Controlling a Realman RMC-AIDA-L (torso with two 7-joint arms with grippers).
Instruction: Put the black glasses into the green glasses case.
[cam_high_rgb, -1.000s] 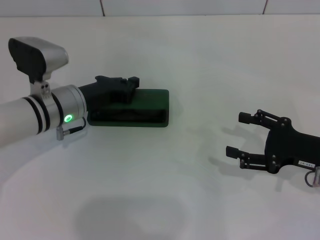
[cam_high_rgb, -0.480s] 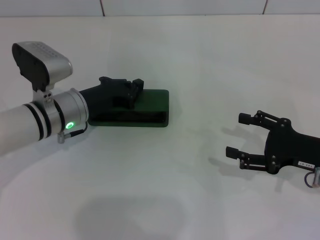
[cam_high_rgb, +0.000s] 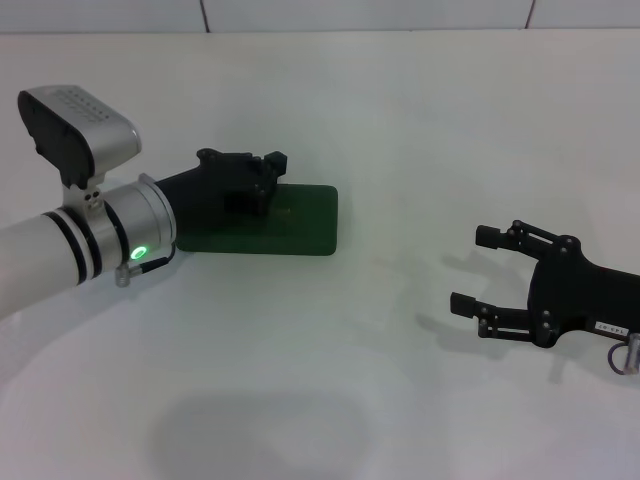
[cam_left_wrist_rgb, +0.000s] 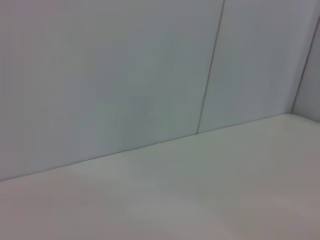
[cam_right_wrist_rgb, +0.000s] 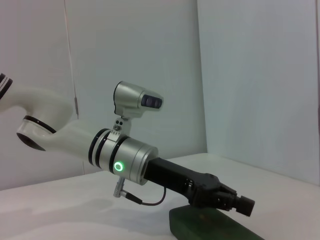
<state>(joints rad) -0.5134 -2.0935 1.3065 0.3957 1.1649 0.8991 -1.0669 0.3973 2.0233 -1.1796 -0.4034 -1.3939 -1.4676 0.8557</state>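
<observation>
Left gripper (cam_high_rgb: 262, 172) sits over the far part of the green glasses case (cam_high_rgb: 300, 222), fingertips down on or just above the lid; contact not resolvable. Its fingers read close together, but whether they are clenched or parted I cannot tell. Also seen side-on in the right wrist view (cam_right_wrist_rgb: 235, 200), same doubt.

The case is closed, lying flat on the white table (cam_high_rgb: 400, 120), lid up. It extends from under the left fingers out to their right. The left forearm and gripper body cover the case's left end, so that end is hidden in the head view.

Black glasses: not visible in any view.

Nothing else lies between the two grippers, only bare tabletop.

Right gripper (cam_high_rgb: 474, 268) rests well to the right of the case, fingers spread apart and holding nothing, tips pointing back toward the case.

Left wrist view shows only wall panels and tabletop.
</observation>
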